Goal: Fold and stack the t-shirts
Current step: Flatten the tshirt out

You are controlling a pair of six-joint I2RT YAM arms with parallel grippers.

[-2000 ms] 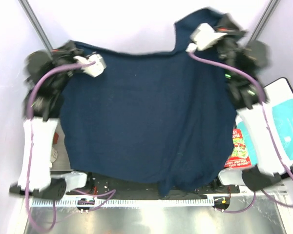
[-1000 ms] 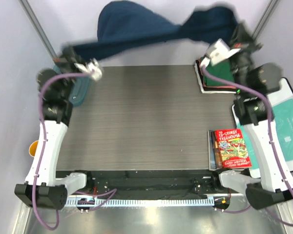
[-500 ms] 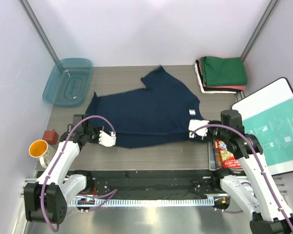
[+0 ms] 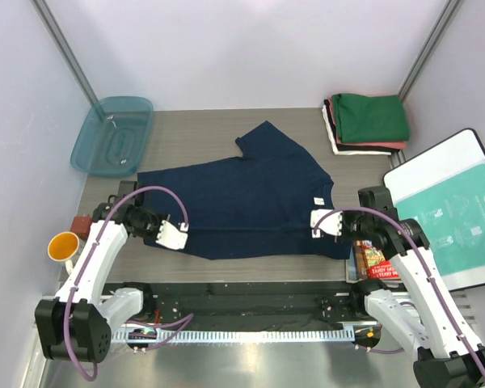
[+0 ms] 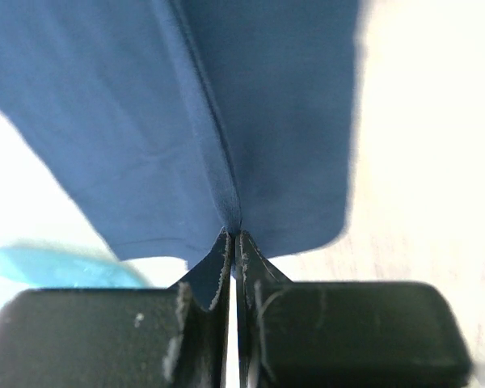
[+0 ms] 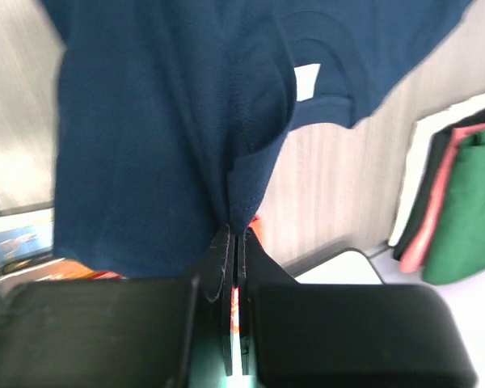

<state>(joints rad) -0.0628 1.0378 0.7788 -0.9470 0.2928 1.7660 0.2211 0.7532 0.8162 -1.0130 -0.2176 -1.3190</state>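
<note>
The dark navy t-shirt (image 4: 242, 202) lies spread across the middle of the table, one sleeve pointing to the back, its small white tag (image 4: 316, 202) near the right side. My left gripper (image 4: 149, 234) is shut on the shirt's left edge (image 5: 226, 202). My right gripper (image 4: 322, 225) is shut on the shirt's right edge near the collar (image 6: 234, 202). A stack of folded shirts with the green one on top (image 4: 370, 117) sits at the back right, also in the right wrist view (image 6: 461, 210).
A teal plastic tub (image 4: 113, 135) stands at the back left. An orange cup (image 4: 62, 245) and a small red block (image 4: 82, 224) sit at the left edge. A red book (image 4: 373, 260) and a teal-printed bag on a white board (image 4: 449, 212) lie right.
The shirt was flung up and outward, then came down flat on the table. Both grippers drew back toward the near edge, still gripping it, pulling the cloth flatter.
</note>
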